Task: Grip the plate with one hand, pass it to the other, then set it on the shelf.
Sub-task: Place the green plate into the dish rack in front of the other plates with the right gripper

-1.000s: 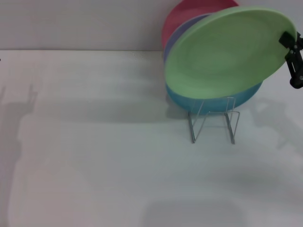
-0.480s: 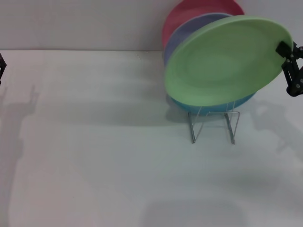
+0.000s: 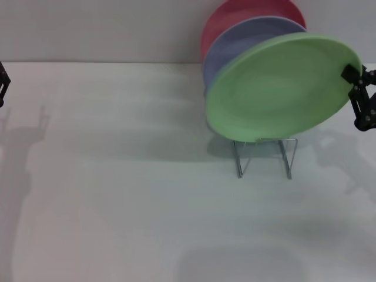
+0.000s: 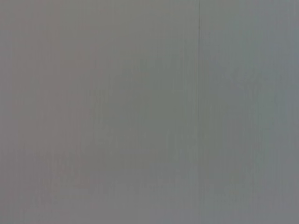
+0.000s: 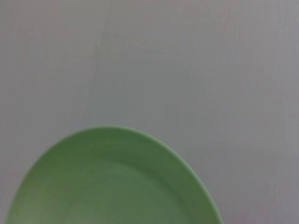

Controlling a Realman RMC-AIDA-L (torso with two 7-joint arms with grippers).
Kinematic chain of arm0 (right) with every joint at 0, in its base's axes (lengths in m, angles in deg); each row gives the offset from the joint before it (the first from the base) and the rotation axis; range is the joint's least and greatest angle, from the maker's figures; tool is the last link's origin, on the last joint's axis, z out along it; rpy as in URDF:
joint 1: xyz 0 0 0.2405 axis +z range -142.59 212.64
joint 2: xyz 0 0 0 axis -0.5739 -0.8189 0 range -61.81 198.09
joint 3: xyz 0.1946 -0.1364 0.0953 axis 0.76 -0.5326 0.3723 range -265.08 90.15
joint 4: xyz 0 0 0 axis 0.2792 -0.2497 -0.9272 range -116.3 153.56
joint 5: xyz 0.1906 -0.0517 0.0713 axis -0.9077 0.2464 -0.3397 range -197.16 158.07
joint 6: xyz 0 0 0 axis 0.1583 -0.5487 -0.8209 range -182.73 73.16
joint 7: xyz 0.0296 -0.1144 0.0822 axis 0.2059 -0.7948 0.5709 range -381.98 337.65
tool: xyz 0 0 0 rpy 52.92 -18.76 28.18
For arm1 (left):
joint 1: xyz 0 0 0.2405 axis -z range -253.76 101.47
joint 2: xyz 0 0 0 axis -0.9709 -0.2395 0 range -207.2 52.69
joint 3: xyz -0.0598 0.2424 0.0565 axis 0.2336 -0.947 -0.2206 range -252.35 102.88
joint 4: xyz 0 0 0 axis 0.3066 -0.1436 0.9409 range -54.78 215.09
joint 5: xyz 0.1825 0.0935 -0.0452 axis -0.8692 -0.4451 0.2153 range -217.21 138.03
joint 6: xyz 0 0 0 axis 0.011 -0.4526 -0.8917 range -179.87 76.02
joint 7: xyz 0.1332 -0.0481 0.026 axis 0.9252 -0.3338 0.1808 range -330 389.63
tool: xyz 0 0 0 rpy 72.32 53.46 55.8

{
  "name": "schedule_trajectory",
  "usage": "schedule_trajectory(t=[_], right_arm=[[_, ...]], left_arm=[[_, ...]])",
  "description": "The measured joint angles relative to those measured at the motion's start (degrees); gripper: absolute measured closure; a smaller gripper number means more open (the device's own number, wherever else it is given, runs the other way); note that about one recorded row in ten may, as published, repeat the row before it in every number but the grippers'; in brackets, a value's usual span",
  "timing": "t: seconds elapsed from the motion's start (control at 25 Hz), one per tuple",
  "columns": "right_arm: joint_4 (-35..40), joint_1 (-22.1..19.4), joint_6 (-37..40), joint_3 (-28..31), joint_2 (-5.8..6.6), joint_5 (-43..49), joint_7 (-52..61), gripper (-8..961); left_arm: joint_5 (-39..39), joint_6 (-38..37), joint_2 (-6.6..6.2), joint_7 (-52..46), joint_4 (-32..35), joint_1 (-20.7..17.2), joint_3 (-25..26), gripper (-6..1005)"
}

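The light green plate (image 3: 279,88) hangs tilted just above the front of the silver wire shelf (image 3: 264,157), at the back right of the table in the head view. My right gripper (image 3: 355,75) is shut on the plate's right rim. The plate also shows in the right wrist view (image 5: 112,184), over plain grey surface. A lavender plate (image 3: 241,44) and a pink plate (image 3: 235,14) stand behind it. The turquoise plate is hidden behind the green one. My left gripper (image 3: 3,82) shows only as a dark piece at the far left edge.
The white table (image 3: 117,194) spreads out in front and to the left of the shelf. A pale wall (image 3: 88,29) runs along the back. The left wrist view shows only plain grey.
My right gripper has lowered the green plate toward the shelf, so it now covers the turquoise plate and uncovers more of the lavender one. The left gripper has edged into view at the far left.
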Motion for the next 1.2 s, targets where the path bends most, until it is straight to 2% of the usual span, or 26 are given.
schedule_trajectory(t=[0.44, 0.8, 1.2], right_arm=[[2.77, 0.86, 0.31, 0.42, 0.17, 0.01, -0.93, 911], [9.02, 3.36, 0.63, 0.57, 0.4, 0.8, -4.31, 880], [13.17, 5.73, 5.62, 0.18, 0.42, 0.88, -5.12, 844]], left_arm=[[-0.01, 0.0, -0.02, 0.0, -0.18, 0.09, -0.41, 231], [-0.25, 0.0, -0.02, 0.0, -0.27, 0.43, -0.42, 231], [-0.33, 0.06, -0.02, 0.0, -1.52, 1.58, -0.33, 231]])
